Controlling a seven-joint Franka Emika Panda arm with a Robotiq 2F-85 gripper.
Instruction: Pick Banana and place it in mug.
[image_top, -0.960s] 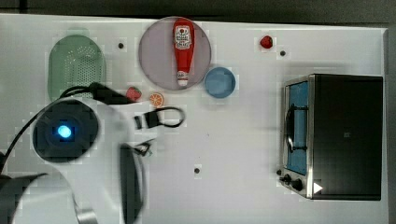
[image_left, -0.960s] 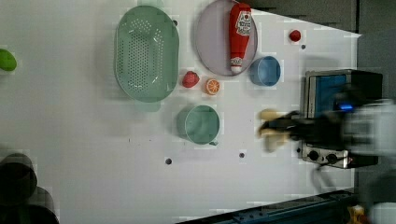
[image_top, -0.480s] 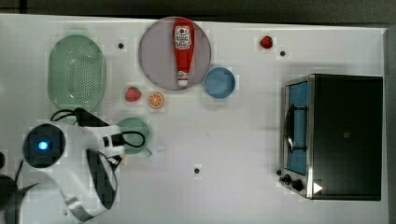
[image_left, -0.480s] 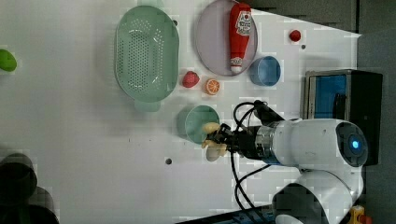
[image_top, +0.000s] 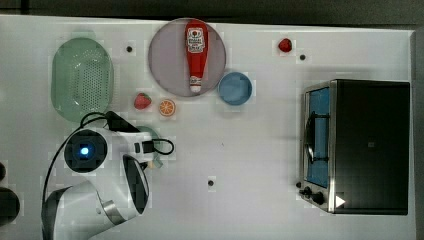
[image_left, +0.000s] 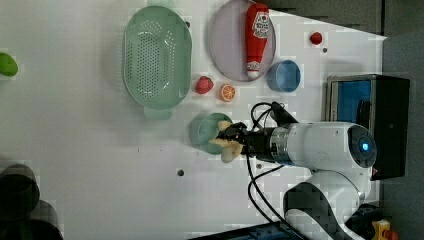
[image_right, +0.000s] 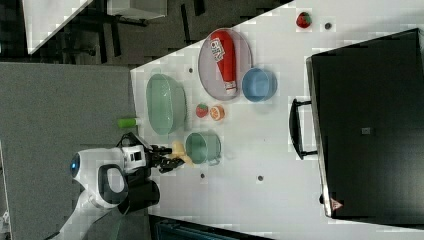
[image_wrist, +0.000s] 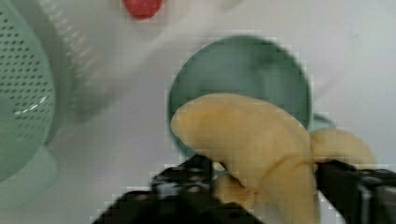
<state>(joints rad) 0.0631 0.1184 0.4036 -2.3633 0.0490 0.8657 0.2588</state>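
Observation:
The pale yellow banana (image_wrist: 252, 135) sits between my gripper's (image_wrist: 266, 175) black fingers, and the gripper is shut on it. It hangs over the rim of the muted-green mug (image_wrist: 238, 65), partly above the opening and partly outside it. In the left view the banana (image_left: 225, 145) is at the mug's (image_left: 204, 132) right edge, with the gripper (image_left: 236, 142) just right of it. In the right view the banana (image_right: 179, 151) is at the mug's (image_right: 202, 147) left side. In the top view the arm covers most of the mug (image_top: 150, 134).
A green colander (image_left: 157, 55), a strawberry (image_left: 203, 85) and an orange slice (image_left: 228, 92) lie close to the mug. A grey plate (image_left: 225, 45) carries a ketchup bottle (image_left: 256, 37), beside a blue cup (image_left: 283, 76). A toaster oven (image_top: 357, 145) stands at the top view's right.
The arm has lowered the banana to the mug. The banana now hangs over the mug's rim.

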